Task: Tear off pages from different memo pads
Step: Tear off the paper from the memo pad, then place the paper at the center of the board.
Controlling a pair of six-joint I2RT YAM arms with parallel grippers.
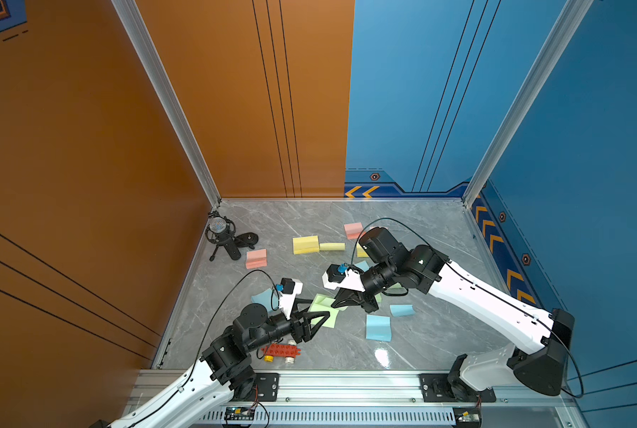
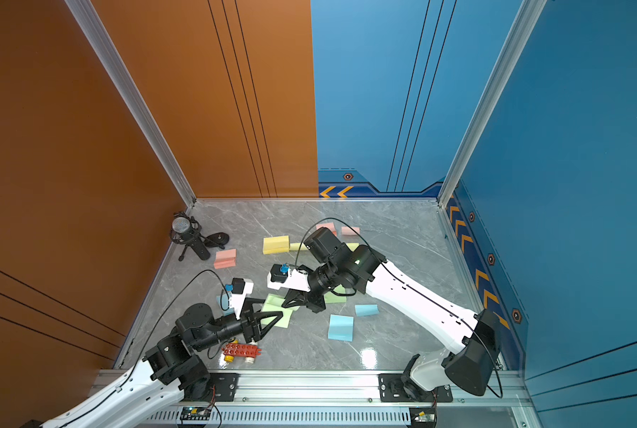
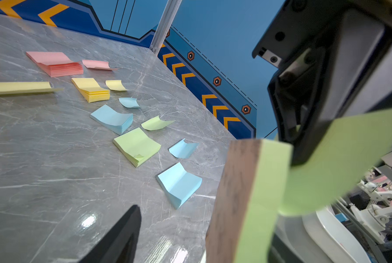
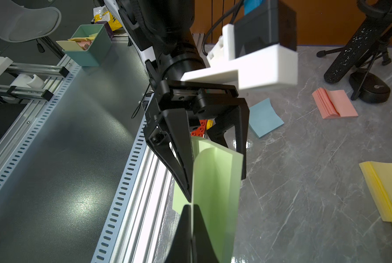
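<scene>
Right claw point(image 4: 191, 205): pinched shut on the green page point(image 4: 215, 216).
Left claw point(image 4: 216, 187): jaws apart astride the green pad point(image 3: 272, 173), one finger clear of it.
Risk: unclamped, the pad likely trails the page, which never peels free.
Beyond: blue pad point(image 1: 378, 328) lies near and could get knocked.

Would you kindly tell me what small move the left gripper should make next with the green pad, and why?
Probably close the left gripper on the green memo pad: its jaws stand apart around it, one finger clear, while the right gripper pinches a curled green page that seems attached.
</scene>
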